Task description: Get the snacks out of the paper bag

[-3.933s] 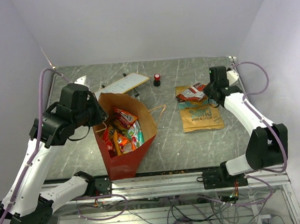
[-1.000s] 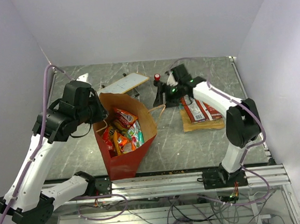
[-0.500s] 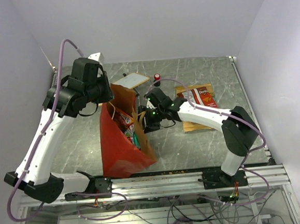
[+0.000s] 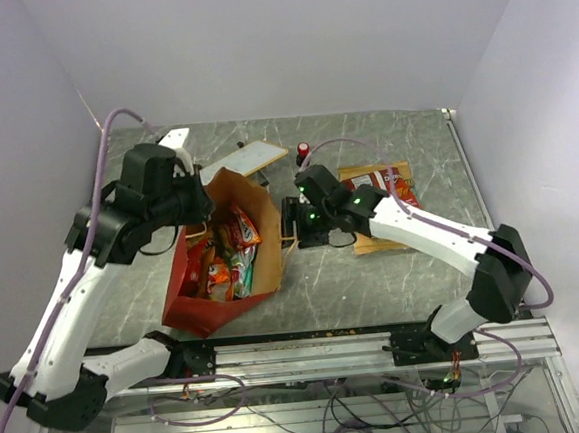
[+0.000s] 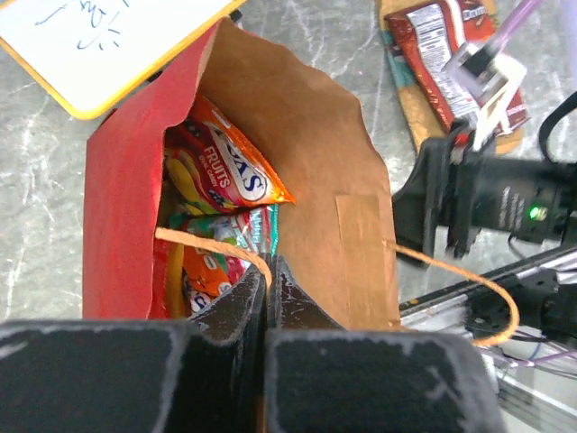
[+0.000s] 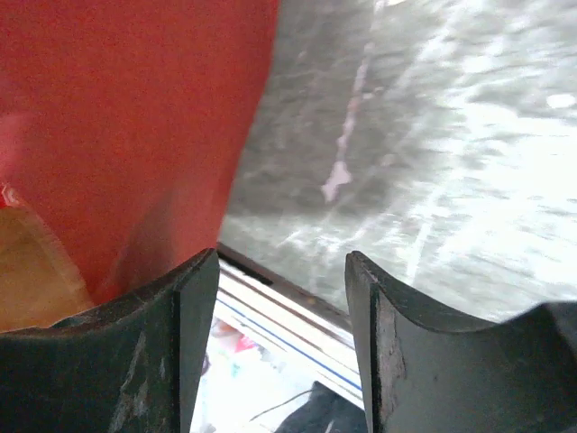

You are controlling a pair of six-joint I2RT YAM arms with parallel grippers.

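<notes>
Now the left gripper (image 5: 268,275), pinched shut on the paper bag (image 4: 263,241), holds it tilted, snacks (image 4: 223,260) still inside; the right gripper (image 6: 279,271), open and empty, has arrived beside it, ready to reach in.

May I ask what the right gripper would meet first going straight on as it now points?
Most likely the red outer wall of the paper bag, close ahead of the open right gripper.

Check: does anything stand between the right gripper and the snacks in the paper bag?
Yes. The paper bag itself does: its side wall is in the way. The open right gripper sits outside that wall, beside the red outer face, and the snacks lie inside on the other side of it.
</notes>
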